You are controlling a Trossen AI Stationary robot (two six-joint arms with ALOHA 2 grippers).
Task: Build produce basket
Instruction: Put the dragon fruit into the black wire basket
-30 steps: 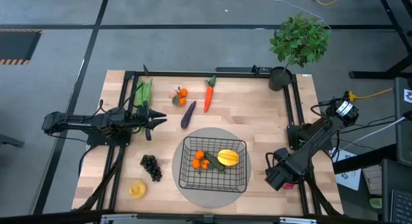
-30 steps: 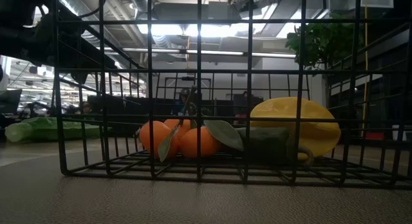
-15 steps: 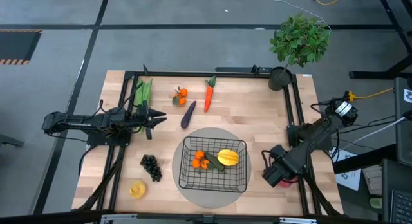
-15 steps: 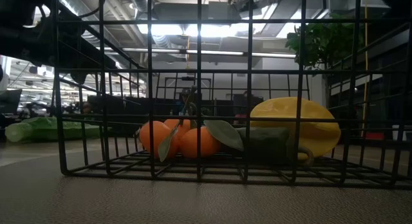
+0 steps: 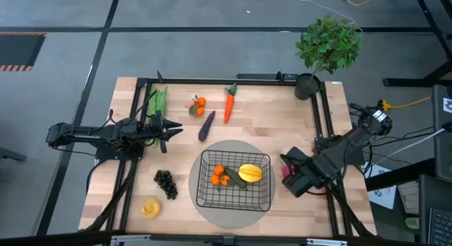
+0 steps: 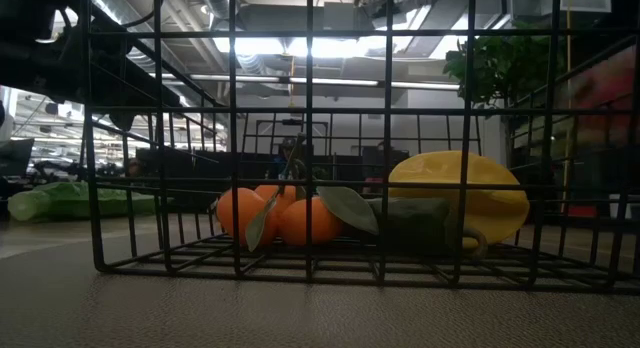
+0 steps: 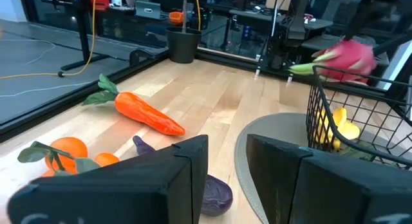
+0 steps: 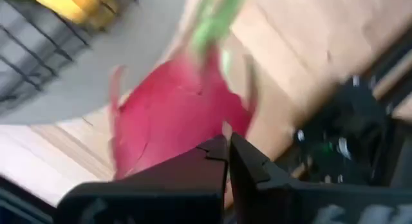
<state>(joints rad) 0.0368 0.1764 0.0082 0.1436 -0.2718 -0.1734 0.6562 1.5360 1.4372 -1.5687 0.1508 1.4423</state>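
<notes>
The black wire basket (image 5: 235, 179) stands on a grey round mat and holds an orange cluster (image 5: 219, 177), a dark cucumber (image 5: 235, 179) and a yellow star fruit. My right gripper (image 5: 290, 177) is just to the right of the basket, shut on the pink dragon fruit (image 5: 284, 171), which also shows in the left wrist view (image 7: 344, 56). My left gripper (image 5: 171, 131) is open and empty at the table's left, near the purple eggplant (image 5: 206, 126). On the wood lie a carrot (image 5: 229, 104), a second orange cluster (image 5: 198, 104), a green husk (image 5: 157, 101), dark grapes (image 5: 166, 183) and a yellow fruit (image 5: 150, 208). My right gripper pinches the dragon fruit at one edge of its pink body (image 8: 219, 129) between its two nearly closed fingers. The fruit sticks out beyond the fingertips, its green tip (image 8: 212, 24) away from the gripper. It is lifted clear of the table, about level with the basket's rim (image 7: 322, 89).
A leafy plant in a black pot (image 5: 327, 47) stands at the table's far right corner. A black frame (image 5: 212, 79) runs along the table's far and side edges. Bare wood lies between the basket and the carrot.
My right gripper has moved toward the table's left and a little toward its far edge, up to the right side of the basket. It carries the dragon fruit, which now shows beside the basket. The left arm has kept still.
</notes>
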